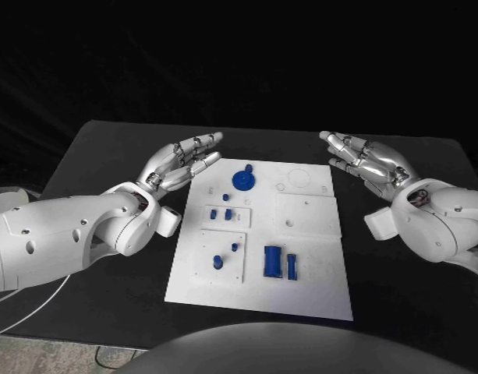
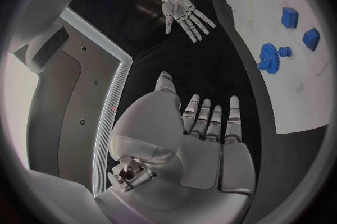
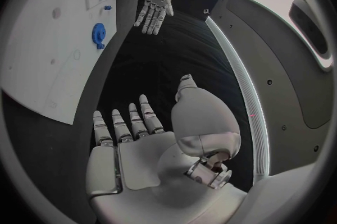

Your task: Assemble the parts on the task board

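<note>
Task board [image 1: 306,273] faintly marked | blue gear [image 1: 243,181] | left hand [image 1: 182,165], right hand [image 1: 368,162] spread, empty

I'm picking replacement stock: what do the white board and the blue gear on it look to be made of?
The flat white task board looks like matte plastic, or perhaps painted sheet: even white, no glare. The round blue toothed gear looks like moulded or printed plastic: uniform saturated colour, dull surface. Neither can be confirmed from looks alone.

Near edge of the white rectangular task board [image 1: 306,300]: visible in the head view, just clear of the robot's body.
Small blue plastic parts in the left recesses [image 1: 226,213]: short and peg-like.
Faint outlines on the board's right half [image 1: 302,178]: too pale to be read.
Board in the left wrist view [image 2: 309,106]: cut off by the circle's rim.
</note>
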Action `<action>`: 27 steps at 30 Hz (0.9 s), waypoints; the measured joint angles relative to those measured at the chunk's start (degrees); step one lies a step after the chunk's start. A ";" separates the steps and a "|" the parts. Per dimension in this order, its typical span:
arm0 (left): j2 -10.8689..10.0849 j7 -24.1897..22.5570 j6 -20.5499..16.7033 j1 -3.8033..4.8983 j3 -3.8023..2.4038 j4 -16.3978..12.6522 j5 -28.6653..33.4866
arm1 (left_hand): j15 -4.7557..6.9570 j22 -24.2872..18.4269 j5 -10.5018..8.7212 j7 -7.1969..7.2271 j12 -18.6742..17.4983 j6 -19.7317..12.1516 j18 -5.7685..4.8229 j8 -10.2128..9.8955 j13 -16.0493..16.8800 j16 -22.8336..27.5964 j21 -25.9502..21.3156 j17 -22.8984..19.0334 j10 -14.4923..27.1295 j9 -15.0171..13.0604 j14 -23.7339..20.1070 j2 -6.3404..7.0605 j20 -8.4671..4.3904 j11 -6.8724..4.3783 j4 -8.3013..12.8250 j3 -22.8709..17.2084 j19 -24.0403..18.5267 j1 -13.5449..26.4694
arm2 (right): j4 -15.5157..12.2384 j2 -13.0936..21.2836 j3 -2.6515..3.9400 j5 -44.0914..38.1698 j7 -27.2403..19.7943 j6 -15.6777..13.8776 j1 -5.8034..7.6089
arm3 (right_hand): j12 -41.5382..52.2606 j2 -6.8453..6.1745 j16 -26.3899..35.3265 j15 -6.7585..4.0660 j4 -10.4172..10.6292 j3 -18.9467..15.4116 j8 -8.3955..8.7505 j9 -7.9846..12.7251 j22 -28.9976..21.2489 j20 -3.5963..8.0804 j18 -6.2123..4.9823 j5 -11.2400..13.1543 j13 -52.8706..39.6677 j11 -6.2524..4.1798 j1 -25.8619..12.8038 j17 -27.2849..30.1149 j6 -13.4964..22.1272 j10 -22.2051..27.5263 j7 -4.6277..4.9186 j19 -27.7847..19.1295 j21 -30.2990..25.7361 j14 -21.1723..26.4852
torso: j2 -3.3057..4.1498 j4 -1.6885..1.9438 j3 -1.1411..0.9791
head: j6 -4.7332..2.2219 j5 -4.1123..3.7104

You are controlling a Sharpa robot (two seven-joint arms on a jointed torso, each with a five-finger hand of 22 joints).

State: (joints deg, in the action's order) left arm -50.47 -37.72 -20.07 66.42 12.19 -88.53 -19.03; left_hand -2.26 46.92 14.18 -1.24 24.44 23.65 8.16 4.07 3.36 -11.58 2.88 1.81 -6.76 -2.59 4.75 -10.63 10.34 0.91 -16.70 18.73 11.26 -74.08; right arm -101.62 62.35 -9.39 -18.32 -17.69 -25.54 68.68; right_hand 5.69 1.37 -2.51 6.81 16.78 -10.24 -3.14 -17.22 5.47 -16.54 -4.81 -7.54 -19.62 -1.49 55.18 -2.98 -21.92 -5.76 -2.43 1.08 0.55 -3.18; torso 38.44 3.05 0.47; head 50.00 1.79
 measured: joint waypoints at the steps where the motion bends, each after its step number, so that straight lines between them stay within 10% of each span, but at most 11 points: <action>1: 0.15 -0.15 -0.07 -0.06 -0.01 0.14 0.29 | 1.15 -8.89 -1.57 2.02 -3.84 -2.66 -0.70 -1.03 -0.56 5.18 -0.34 -0.76 2.44 0.26 -2.41 0.40 0.05 -2.17 -0.02 0.39 -4.39 0.92 | 0.58 -0.29 -0.01 -0.05 -1.70 -0.03 -0.52 | -0.61 -0.61 0.79 -0.75 0.12 0.67 0.52 2.11 -1.71 0.19 0.00 0.00 2.42 -1.16 0.56 0.87 2.16 1.16 -1.17 -0.46 0.00 1.17 | 0.04 0.03 -0.03 | 0.00 0.07; 4: 0.59 -0.49 -0.18 -0.34 0.00 0.71 0.92 | 2.95 -35.27 -6.20 5.93 -11.72 -6.88 -1.58 -2.21 -1.78 11.14 -2.15 -1.69 6.08 0.80 -4.72 2.98 0.26 -7.53 0.24 -0.88 -10.66 4.00 | 2.04 -1.20 -0.07 -0.79 -6.18 -0.05 -1.86 | -2.33 -2.83 2.13 -2.36 -0.33 2.73 1.48 7.88 -4.26 0.93 0.48 0.31 8.67 -2.01 0.32 2.54 8.00 3.57 -4.20 -0.88 -0.27 2.84 | 0.18 0.04 -0.08 | 0.00 0.16; 5: 0.59 -0.47 -0.18 -0.38 0.03 0.71 0.94 | 2.62 -36.90 -7.62 3.04 -14.00 -10.09 -2.86 -3.36 -2.77 11.37 -2.56 -1.72 6.52 1.92 -4.80 3.27 -1.71 -6.43 3.66 -4.29 -11.05 15.64 | 2.00 -1.24 -0.16 -0.79 -6.23 -0.05 -1.94 | -4.43 -2.41 2.31 -5.09 -3.42 4.35 2.53 9.58 -4.96 3.87 2.93 1.64 10.67 0.13 -10.28 2.74 10.63 5.08 -2.90 -1.06 -0.34 3.11 | 0.19 0.05 -0.10 | 0.00 0.16; 7: 0.54 -0.37 -0.21 -0.40 -0.02 0.71 0.95 | 2.54 -39.95 -10.52 1.57 -17.24 -14.32 -7.12 -3.88 -3.20 11.38 -2.68 -1.74 6.70 2.39 -4.72 5.52 -4.35 -2.46 7.96 -8.58 -11.23 34.19 | 1.99 -1.23 -0.06 -0.72 -6.18 -0.09 -1.88 | -5.41 -1.57 2.34 -6.43 -7.60 8.62 2.94 11.92 -5.26 7.77 4.46 5.92 13.42 1.16 -24.32 2.83 14.09 5.62 1.49 -1.10 -0.34 3.19 | 0.18 0.04 -0.10 | -0.02 0.16; 9: 0.55 -0.19 -0.38 -0.54 -0.49 0.69 1.05 | 2.54 -42.14 -13.63 1.29 -19.51 -17.26 -7.77 -3.89 -3.24 11.38 -2.68 -1.75 6.76 2.45 -4.72 9.82 -8.91 -1.18 10.93 -11.55 -11.27 46.93 | 2.30 -1.71 0.45 -0.43 -6.05 -0.30 -1.98 | -5.49 -1.45 2.34 -6.53 -10.32 10.03 2.94 16.28 -5.35 10.44 4.47 7.24 17.47 1.25 -33.87 2.88 16.48 5.70 2.28 -1.08 -0.34 3.19 | 0.12 0.03 -0.09 | -0.22 0.15; 12: 0.91 0.10 -1.00 -0.98 -1.56 0.59 1.51 | 2.54 -46.57 -14.02 1.24 -24.12 -22.80 -7.78 -3.89 -3.27 11.38 -2.68 -1.76 6.77 2.51 -4.72 10.55 -10.14 -1.18 16.00 -16.99 -11.23 58.77 | 3.20 -3.42 1.51 0.31 -6.03 -0.98 -2.57 | -5.49 -1.38 2.34 -6.53 -15.92 10.21 2.94 17.07 -5.40 15.75 4.47 7.34 19.41 1.24 -43.15 2.91 21.40 5.70 2.45 -1.10 -0.34 3.19 | -0.14 -0.08 -0.10 | -0.94 0.05; 20: 3.47 2.28 -7.69 -3.75 -7.54 -0.37 6.50 | 2.54 -46.87 -14.02 1.26 -24.26 -23.36 -7.77 -3.89 -3.30 11.38 -2.67 -1.76 6.77 2.54 -4.72 10.63 -10.14 -1.18 16.65 -18.54 -11.23 73.40 | 8.45 -12.85 6.81 7.00 -7.34 -7.31 -6.41 | -5.49 -1.31 2.34 -6.53 -16.55 10.27 2.94 17.17 -5.42 16.24 4.47 7.34 19.57 1.24 -54.68 2.93 21.71 5.70 2.42 -1.09 -0.34 3.19 | -1.96 -0.84 -0.18 | -5.47 -0.52; 27: 5.24 5.02 -16.01 -5.66 -11.29 -1.09 12.87 | 2.54 -46.87 -14.02 1.26 -24.26 -23.36 -7.76 -3.89 -3.30 11.38 -2.67 -1.75 6.77 2.54 -4.72 10.65 -10.14 -1.19 16.65 -18.54 -11.23 73.67 | 11.23 -17.25 9.17 13.66 -9.27 -13.76 -8.29 | -5.49 -1.38 2.34 -6.53 -16.55 10.27 2.94 17.17 -5.41 16.24 4.47 7.34 19.57 1.24 -54.88 2.93 21.71 5.70 2.42 -1.09 -0.33 3.19 | -4.57 -1.92 -0.31 | -11.22 -1.22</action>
State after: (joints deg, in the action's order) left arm -45.23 -32.70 -36.08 60.77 0.90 -89.62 -6.16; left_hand 0.27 0.05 0.15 0.02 0.19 0.29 0.39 0.19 0.05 -0.20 0.20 0.06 0.01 -0.06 0.03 0.01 0.20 -0.27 -0.05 0.19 0.03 -0.41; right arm -90.39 45.10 -0.22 -4.67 -26.95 -39.30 60.39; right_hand 0.20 -0.01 -0.17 0.29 0.23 0.02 -0.20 -0.05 0.06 -0.29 -0.34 -0.20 -0.05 -0.25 0.31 -0.05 -0.21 -0.06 -0.01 -0.01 0.21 0.01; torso 33.87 1.13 0.16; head 38.78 0.57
